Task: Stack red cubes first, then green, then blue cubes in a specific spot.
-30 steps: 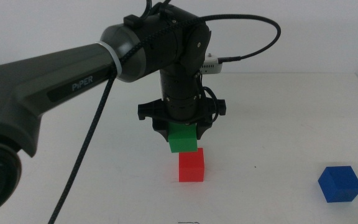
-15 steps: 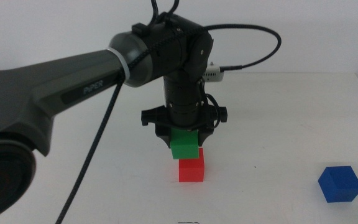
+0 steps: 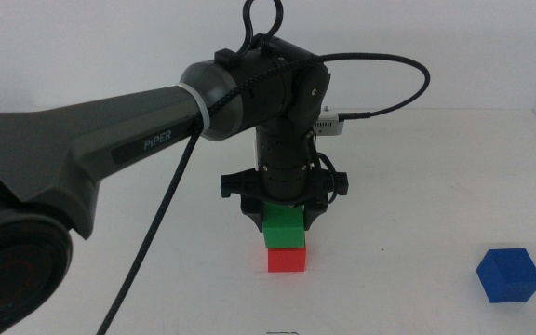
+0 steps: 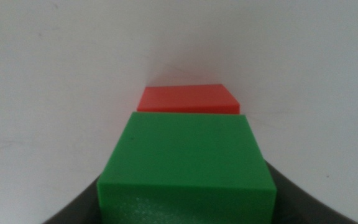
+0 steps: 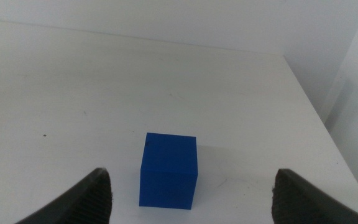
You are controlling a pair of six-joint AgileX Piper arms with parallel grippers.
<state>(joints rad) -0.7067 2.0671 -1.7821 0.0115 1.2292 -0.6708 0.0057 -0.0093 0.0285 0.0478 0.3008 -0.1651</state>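
Note:
The red cube (image 3: 287, 261) sits on the white tabletop near the middle front. My left gripper (image 3: 284, 221) reaches in from the left and is shut on the green cube (image 3: 283, 228), which it holds right on top of the red cube, nearly in line with it. In the left wrist view the green cube (image 4: 187, 163) fills the space between the jaws and the red cube (image 4: 188, 99) shows just past it. The blue cube (image 3: 508, 274) lies alone at the front right. My right gripper (image 5: 188, 186) is open, and the blue cube (image 5: 168, 169) lies on the table beyond its jaws.
A black cable (image 3: 156, 195) hangs from the left arm over the table. The table's right edge (image 5: 309, 93) runs close to the blue cube. The back of the table is bare white surface.
My left gripper has moved right and down with the green cube, from above and left of the red cube to right on top of it. The blue cube has not moved.

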